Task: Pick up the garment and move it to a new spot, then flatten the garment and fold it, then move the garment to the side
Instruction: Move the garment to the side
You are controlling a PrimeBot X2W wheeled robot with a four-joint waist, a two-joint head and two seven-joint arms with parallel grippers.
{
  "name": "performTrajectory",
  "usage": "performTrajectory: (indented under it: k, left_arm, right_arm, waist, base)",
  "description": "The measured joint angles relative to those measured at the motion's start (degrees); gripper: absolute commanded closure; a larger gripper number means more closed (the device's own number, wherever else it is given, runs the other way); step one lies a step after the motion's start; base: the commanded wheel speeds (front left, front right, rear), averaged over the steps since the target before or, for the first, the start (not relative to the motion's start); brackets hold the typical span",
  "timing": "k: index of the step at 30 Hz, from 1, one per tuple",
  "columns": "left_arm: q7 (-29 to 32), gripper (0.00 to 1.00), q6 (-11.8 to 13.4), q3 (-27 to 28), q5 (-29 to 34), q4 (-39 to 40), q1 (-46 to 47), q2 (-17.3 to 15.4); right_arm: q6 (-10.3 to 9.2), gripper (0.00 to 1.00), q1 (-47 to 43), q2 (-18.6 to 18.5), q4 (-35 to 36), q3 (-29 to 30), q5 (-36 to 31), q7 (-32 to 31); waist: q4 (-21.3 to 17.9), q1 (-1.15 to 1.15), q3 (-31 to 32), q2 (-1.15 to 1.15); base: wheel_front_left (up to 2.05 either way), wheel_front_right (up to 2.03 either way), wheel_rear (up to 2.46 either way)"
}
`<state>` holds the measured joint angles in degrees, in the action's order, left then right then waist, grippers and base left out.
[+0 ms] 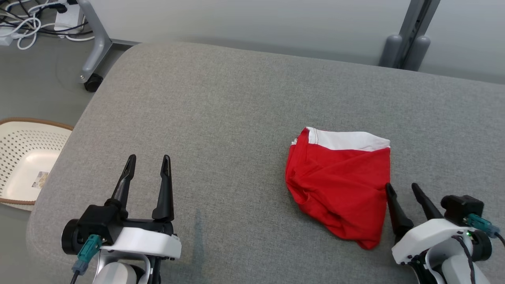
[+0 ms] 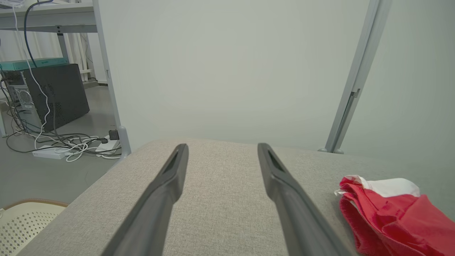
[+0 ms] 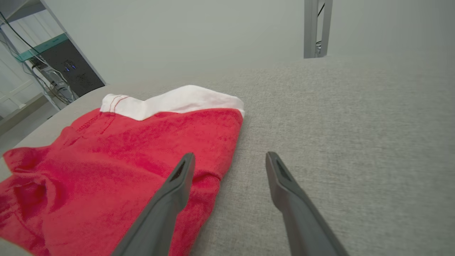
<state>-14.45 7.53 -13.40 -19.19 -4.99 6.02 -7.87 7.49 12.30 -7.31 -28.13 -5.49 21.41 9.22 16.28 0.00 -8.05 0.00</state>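
Note:
The garment (image 1: 341, 179) is a red piece with a white band along its far edge, lying folded on the grey cushioned surface (image 1: 221, 118), right of centre. My right gripper (image 1: 402, 187) stands open at the garment's near right edge, its left finger over the red cloth (image 3: 142, 160) and nothing between the fingers. In the right wrist view that gripper (image 3: 229, 156) points across the cloth's edge. My left gripper (image 1: 149, 159) is open above bare surface at the lower left, well away from the garment (image 2: 387, 209). The left wrist view has that gripper (image 2: 222, 147) with bare fabric between its fingers.
A cream perforated basket (image 1: 27, 157) sits on the floor beyond the surface's left edge. A grey caster leg (image 1: 92, 59) and cables (image 1: 27, 23) lie at the far left. A grey post (image 1: 410, 35) stands behind the far right edge.

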Motion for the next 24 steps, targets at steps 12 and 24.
performTrajectory:
  k: [12,24]
  left_arm:
    - [-0.45,0.0,-0.76,0.42,1.09,-1.52,1.51,0.77]
    - [-0.63,0.0,-0.99,1.18,2.23,-0.32,1.02,0.18]
  right_arm:
    - [-0.02,1.0,8.6,0.87,-13.9,-12.4,8.01,-2.12]
    - [0.0,1.0,9.6,-4.68,-11.31,-19.12,8.82,3.47]
  waist:
    - [-0.98,0.0,-2.39,0.0]
    - [-8.17,0.0,-2.11,0.0]
  base:
    - [0.0,0.0,0.0]
    - [0.0,0.0,0.0]
